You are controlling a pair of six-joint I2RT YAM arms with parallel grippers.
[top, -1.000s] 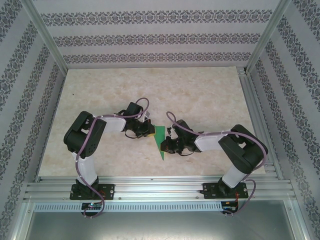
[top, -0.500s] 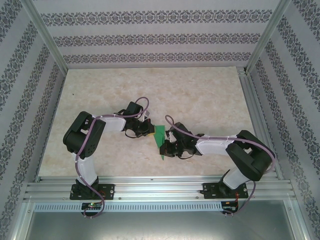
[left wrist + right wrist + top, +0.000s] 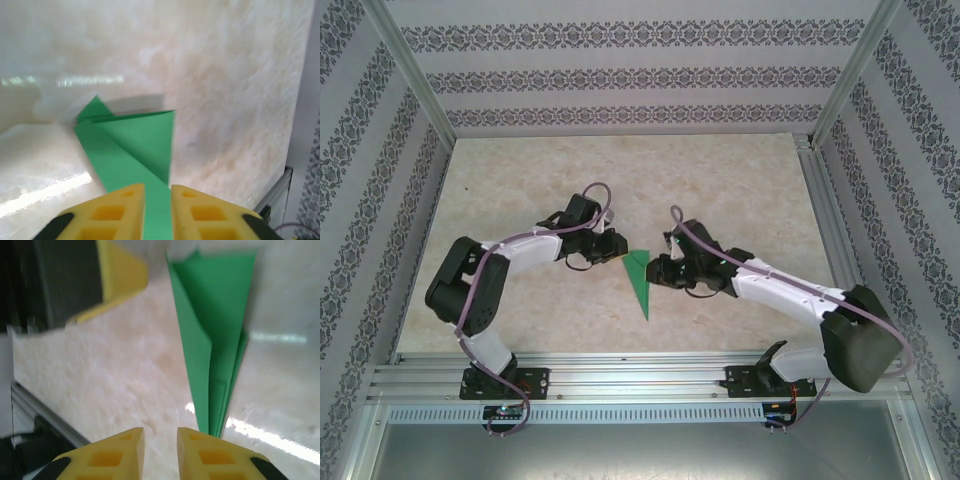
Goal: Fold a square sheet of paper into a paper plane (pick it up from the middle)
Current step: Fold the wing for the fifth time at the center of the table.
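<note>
- Table [image 3: 740,180]: pale marbled top, glossy, glare streaks noted; boxed in by patterned wall panels [image 3: 620,80] and alu. frame [image 3: 620,372].
- Paper plane [image 3: 638,278] laid flat mid-table, tip pointed to near edge, betw. both tools.
- Left tool [image 3: 618,245], right tool [image 3: 655,270]: fingers seen slightly apart.

This is a robotics lab test cell rather than a home, despite the wallpaper. The bench [image 3: 720,180] is a marble-look slab boxed in by bare aluminium posts [image 3: 415,80] at its corners. Patterned panels [image 3: 620,75] stand behind it and on both sides like a stage set. A slotted aluminium rail [image 3: 640,378] runs along the bench's near edge, with a left arm [image 3: 470,290] and a right arm [image 3: 790,292] bolted to it by their bases. Nearer than the bench lies a plain sheet-metal tray [image 3: 620,450].
</note>
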